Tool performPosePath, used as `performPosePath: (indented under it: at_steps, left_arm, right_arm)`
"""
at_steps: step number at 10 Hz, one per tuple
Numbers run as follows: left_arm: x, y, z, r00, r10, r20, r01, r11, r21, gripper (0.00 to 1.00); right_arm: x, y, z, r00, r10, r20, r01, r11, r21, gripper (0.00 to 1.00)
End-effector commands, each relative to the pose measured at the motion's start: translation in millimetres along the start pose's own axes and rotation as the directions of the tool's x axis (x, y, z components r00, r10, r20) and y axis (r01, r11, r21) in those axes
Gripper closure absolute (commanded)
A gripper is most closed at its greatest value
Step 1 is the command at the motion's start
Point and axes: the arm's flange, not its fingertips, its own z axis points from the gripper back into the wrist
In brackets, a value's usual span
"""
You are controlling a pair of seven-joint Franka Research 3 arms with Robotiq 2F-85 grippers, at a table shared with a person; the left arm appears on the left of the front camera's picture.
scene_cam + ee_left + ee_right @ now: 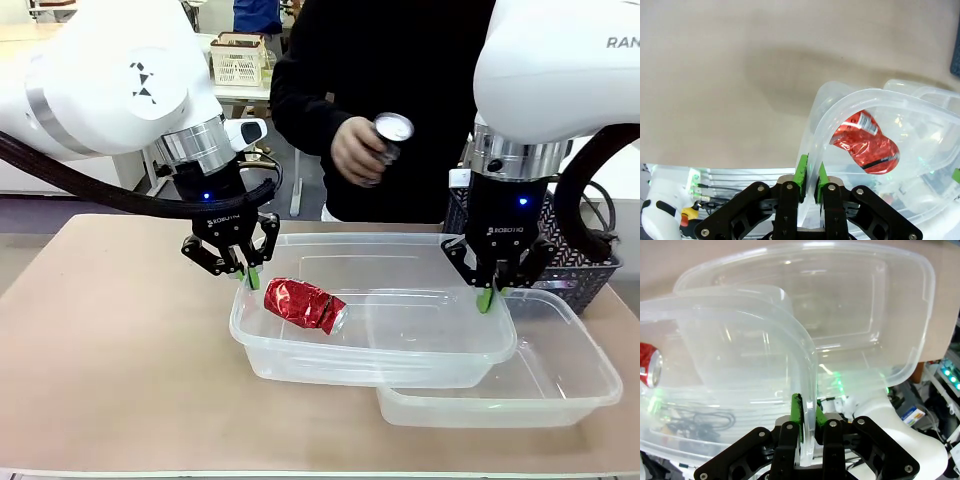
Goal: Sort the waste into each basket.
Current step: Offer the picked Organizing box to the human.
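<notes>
Nearest, the lower tub rests empty on the table. Partly over it sits the upper tub, its short ends each pinched at the rim: left hand clenched on one, right hand on the other. Inside lies a crushed red can, just beside the left hand, long axis pointing along the tub toward the right hand. Beyond, the person's hand holds a silver can above the far rim, probably the next item in.
</notes>
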Motion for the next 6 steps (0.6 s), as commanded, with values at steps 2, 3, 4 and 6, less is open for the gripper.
performPosePath:
  at_steps: [2,3,4,6]
  left_arm:
    - [-1.5,-1.5,5.4,1.000,0.018,0.015,-0.018,1.000,-0.020,0.93]
    - [-1.5,-1.5,5.4,1.000,0.018,0.015,-0.018,1.000,-0.020,0.93]
    - [-1.5,-1.5,5.4,1.000,0.018,0.015,-0.018,1.000,-0.020,0.93]
    - [-1.5,-1.5,5.4,1.000,0.018,0.015,-0.018,1.000,-0.020,0.93]
  right_arm:
    - [-1.2,4.5,3.9,1.000,0.015,-0.009,-0.015,1.000,0.005,0.94]
    - [-1.2,4.5,3.9,1.000,0.015,-0.009,-0.015,1.000,0.005,0.94]
    - [-1.2,4.5,3.9,1.000,0.015,-0.009,-0.015,1.000,0.005,0.94]
    - [-1.2,4.5,3.9,1.000,0.015,-0.009,-0.015,1.000,0.005,0.94]
